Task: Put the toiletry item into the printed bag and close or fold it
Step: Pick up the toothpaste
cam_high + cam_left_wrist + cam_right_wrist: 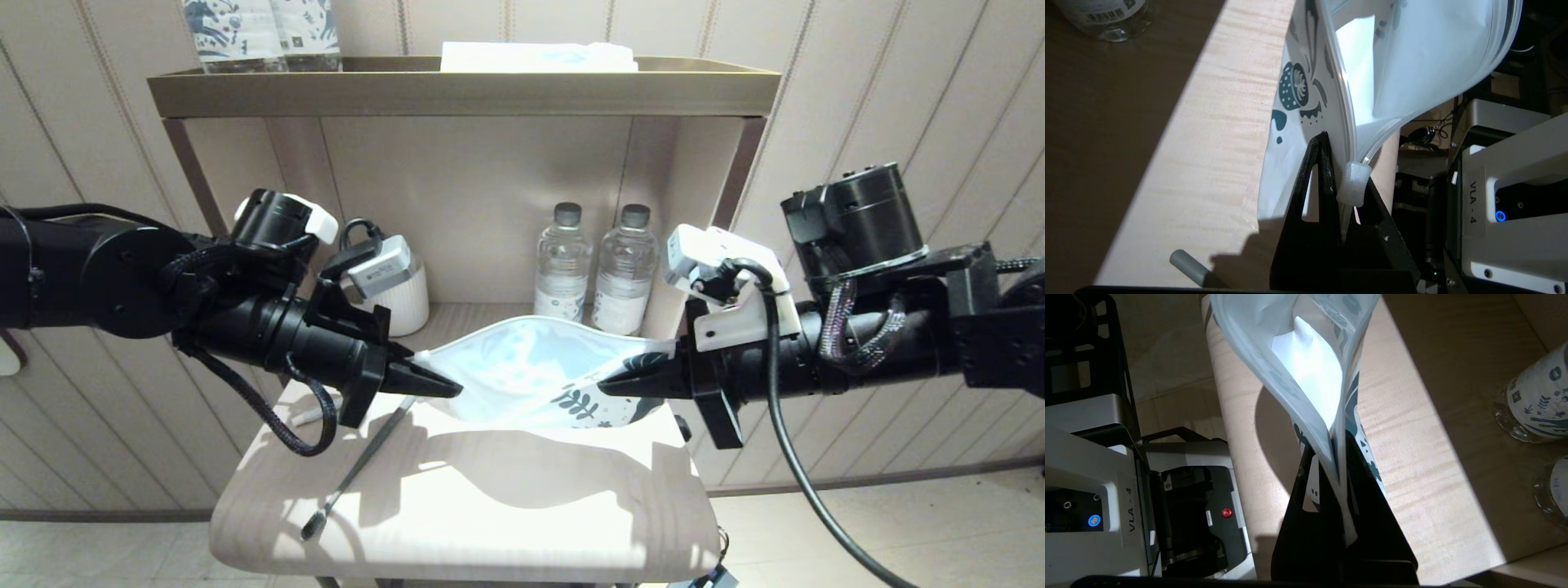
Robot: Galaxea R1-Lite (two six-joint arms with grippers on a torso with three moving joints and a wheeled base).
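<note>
The printed bag (522, 371) hangs stretched between both grippers above the light wooden table (490, 506). It is white with dark leaf print at its right end, and its mouth bows open upward. My left gripper (445, 385) is shut on the bag's left end. In the left wrist view, the left gripper (1345, 163) pinches the bag (1412, 61) beside the white zip slider (1354, 181). My right gripper (608, 382) is shut on the printed end, with the bag's (1306, 367) edge clamped in the right gripper (1337, 445). A thin dark brush-like toiletry item (359, 469) lies on the table under the left arm.
Two water bottles (563, 261) (624, 261) and a white cup (404, 298) stand at the back of the shelf recess. The upper shelf (457, 90) holds printed bottles (261, 33) and a folded white item (539, 57). The robot's base (1094, 490) sits below the table's front edge.
</note>
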